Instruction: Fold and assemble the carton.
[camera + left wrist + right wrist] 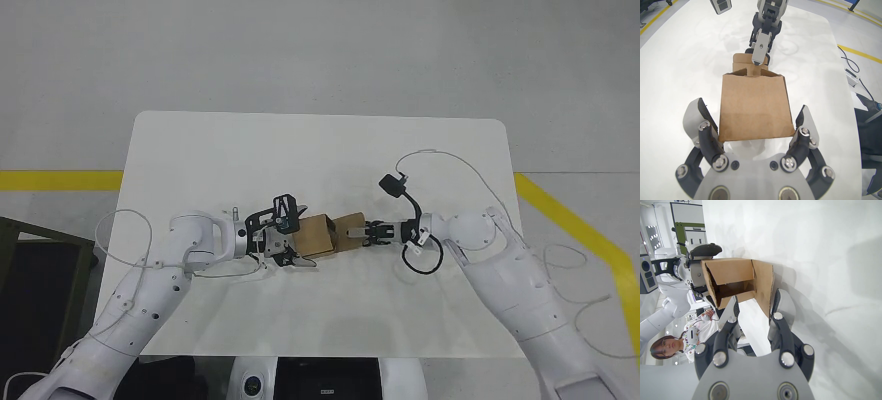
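A brown cardboard carton [318,235] is held up above the white table [300,150], between my two arms. My left gripper [753,108] holds one end of the carton [755,106], one finger [706,117] beside each side wall. The far end of the carton [730,275] is unsealed and its dark inside shows. A long flap [763,285] sticks out from that end. My right gripper [756,294] stands open around this flap, which rests against one finger [777,302]. From the left wrist view, the right gripper [761,56] sits at the flap [741,58].
A thin white cable [450,160] loops over the table's right side, and another cable [120,235] hangs off the left edge. Yellow floor tape [60,180] runs past both sides. The table's back half is bare.
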`<state>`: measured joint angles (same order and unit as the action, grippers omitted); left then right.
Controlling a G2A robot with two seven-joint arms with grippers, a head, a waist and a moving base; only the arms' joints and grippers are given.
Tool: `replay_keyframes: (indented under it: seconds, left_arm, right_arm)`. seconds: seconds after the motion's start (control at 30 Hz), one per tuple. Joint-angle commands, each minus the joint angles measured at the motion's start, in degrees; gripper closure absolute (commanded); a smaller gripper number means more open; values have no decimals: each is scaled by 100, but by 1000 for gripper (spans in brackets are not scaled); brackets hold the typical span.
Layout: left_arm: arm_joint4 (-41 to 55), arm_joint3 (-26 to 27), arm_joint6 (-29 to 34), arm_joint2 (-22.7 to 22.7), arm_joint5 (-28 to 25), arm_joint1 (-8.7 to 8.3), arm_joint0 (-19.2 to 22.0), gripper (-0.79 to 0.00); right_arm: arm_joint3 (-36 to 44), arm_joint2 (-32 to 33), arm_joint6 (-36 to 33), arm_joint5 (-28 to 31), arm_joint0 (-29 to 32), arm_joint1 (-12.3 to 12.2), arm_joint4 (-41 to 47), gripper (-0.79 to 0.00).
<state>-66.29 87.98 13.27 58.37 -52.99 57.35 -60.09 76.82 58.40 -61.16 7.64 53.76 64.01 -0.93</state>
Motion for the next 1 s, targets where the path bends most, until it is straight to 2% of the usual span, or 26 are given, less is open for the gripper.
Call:
replay_keyframes:
  seconds: [0.0, 0.6, 0.97]
  left_arm:
    - [-2, 3, -2, 5, 8, -1, -5, -785]
    - [-24, 7, 11, 12, -22, -4, -12, -785]
    - [-51, 17, 28, 8, -41, -7, -25, -785]
  right_arm:
    - [-1, -20, -3, 22, -41, 14, 95, -336]
    - [253, -237, -69, 162, -173, 109, 729, -326]
    - [-26, -341, 18, 346, -171, 181, 1218, -302]
